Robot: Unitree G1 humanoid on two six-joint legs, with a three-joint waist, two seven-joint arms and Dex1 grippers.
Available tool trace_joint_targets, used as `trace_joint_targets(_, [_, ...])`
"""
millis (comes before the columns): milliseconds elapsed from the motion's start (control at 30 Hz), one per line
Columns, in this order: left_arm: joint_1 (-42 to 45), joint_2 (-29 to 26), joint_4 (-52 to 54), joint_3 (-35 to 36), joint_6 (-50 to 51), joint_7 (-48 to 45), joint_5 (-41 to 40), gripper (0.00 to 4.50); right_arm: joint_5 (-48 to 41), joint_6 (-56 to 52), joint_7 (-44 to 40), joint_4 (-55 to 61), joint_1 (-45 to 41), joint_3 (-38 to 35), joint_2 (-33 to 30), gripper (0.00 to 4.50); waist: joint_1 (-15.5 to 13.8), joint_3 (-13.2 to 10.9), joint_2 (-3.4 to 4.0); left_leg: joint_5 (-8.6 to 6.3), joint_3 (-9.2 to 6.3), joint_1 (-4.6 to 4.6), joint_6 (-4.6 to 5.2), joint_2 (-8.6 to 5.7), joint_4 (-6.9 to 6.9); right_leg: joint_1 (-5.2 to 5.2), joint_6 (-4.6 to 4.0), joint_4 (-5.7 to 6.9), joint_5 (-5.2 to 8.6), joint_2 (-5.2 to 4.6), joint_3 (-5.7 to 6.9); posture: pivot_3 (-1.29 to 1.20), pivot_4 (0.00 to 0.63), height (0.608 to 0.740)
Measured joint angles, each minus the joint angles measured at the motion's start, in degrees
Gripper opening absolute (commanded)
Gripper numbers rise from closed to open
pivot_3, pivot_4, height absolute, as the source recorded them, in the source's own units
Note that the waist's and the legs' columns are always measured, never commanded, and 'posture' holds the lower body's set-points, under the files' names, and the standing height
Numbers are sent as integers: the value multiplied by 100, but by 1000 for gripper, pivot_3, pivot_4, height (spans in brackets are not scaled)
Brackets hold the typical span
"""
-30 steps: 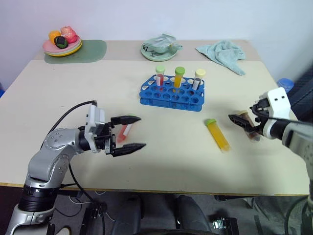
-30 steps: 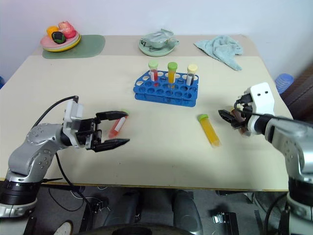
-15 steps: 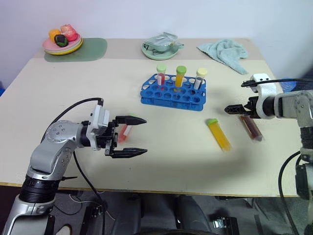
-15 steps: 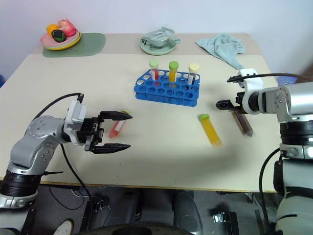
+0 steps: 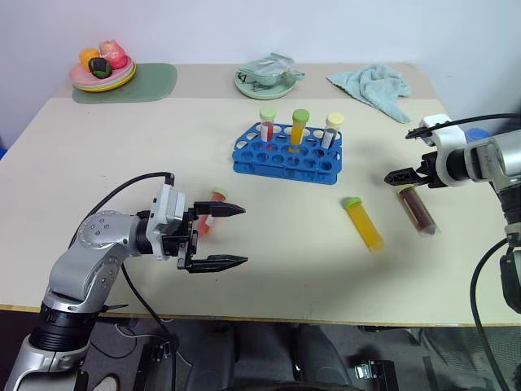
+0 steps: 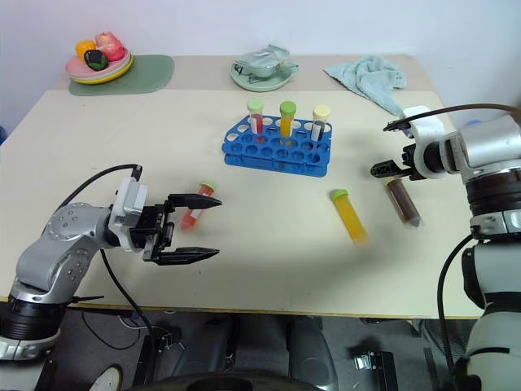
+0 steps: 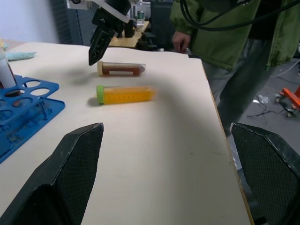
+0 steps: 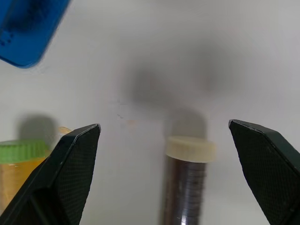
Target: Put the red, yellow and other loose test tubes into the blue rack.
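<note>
Brown tube (image 5: 418, 210): flat on the table, right of the rack (image 5: 286, 160) and well apart; cream cap toward the rack's end.
Right gripper (image 8: 164, 140): fingers wide, empty, above that cap. I'd lower straight, straddle the body below the cap, then close gently.
Yellow tube (image 5: 363, 224): flat, between brown tube and rack; I'd keep clear of it.
Red tube (image 5: 208, 218): flat, left of the rack, by my left gripper (image 5: 236, 235), wide and empty.

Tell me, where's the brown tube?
The brown tube lies flat on the table, on the robot's right, beside the yellow tube and just below the open right end effector.
</note>
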State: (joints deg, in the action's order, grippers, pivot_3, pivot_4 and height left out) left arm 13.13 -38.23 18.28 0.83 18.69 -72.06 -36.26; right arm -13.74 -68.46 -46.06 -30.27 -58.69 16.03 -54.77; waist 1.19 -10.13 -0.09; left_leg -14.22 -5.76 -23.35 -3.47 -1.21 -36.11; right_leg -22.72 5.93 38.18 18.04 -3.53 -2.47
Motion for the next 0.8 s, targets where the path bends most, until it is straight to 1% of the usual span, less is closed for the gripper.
trace_joint_targets(233, [-64, 12, 39, -1, -3, 83, -23, 4446, 507, 355, -511, -662, -169, 196, -30, 4500, 8, 0, 0, 0, 1, 0, 0, 0, 1, -1, 0, 1, 0, 1, 0, 0, 150, 740])
trace_joint_targets(500, [-138, 13, 52, -2, -6, 126, -27, 4446, 834, 514, -1078, -838, -172, 418, -28, 4500, 3, 0, 1, 0, 2, 0, 0, 0, -1, -2, 0, 2, 0, 0, 0, 0, 150, 740])
trace_joint_targets(667, [-161, 11, 87, -1, -6, 146, -41, 4446, 1034, 688, -1210, -1093, -172, 436, 58, 4500, 6, 0, 1, 0, 2, 0, -1, 0, 0, -2, 0, 2, 0, 0, 0, 0, 150, 740])
trace_joint_targets(800, [-252, -3, 185, 9, -5, 213, -50, 4446, 1160, 857, -1232, -1344, -175, 436, 248, 4500, 18, 0, 1, 1, 2, 1, -1, 0, -1, -3, 0, 4, 0, 0, 0, 0, 150, 740])
